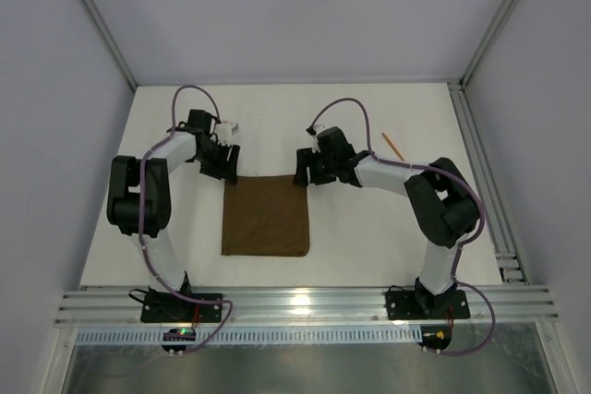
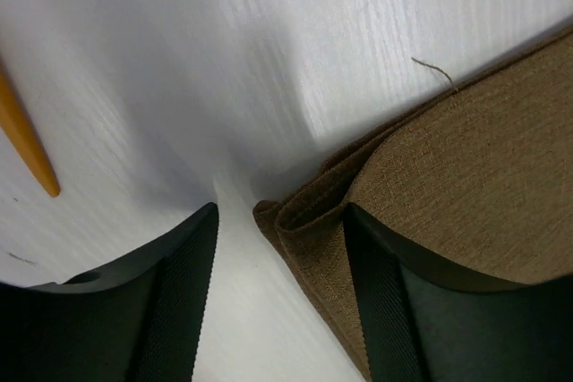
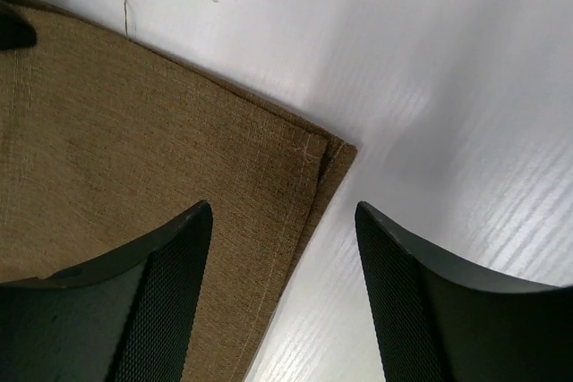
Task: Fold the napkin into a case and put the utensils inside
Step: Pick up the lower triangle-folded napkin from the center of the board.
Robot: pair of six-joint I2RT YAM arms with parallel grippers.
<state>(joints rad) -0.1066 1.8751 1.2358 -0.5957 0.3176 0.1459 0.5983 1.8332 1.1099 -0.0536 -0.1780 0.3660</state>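
White table (image 1: 369, 228) holds napkin (image 1: 266, 216); orange utensil (image 2: 22, 136) (tip only) cut off.

No readable text, label, brand, number or sign shows in any of the three views

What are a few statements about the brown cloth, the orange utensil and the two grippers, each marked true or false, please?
1. The dark brown fabric napkin lies folded in layers on the white table. True.
2. The right gripper is shut on a napkin corner. False: it is open, straddling the corner.
3. The thin orange plastic utensil lies on the napkin. False: it lies on bare table, well to the napkin's right.
4. The left gripper is open at the napkin's far left corner. True.
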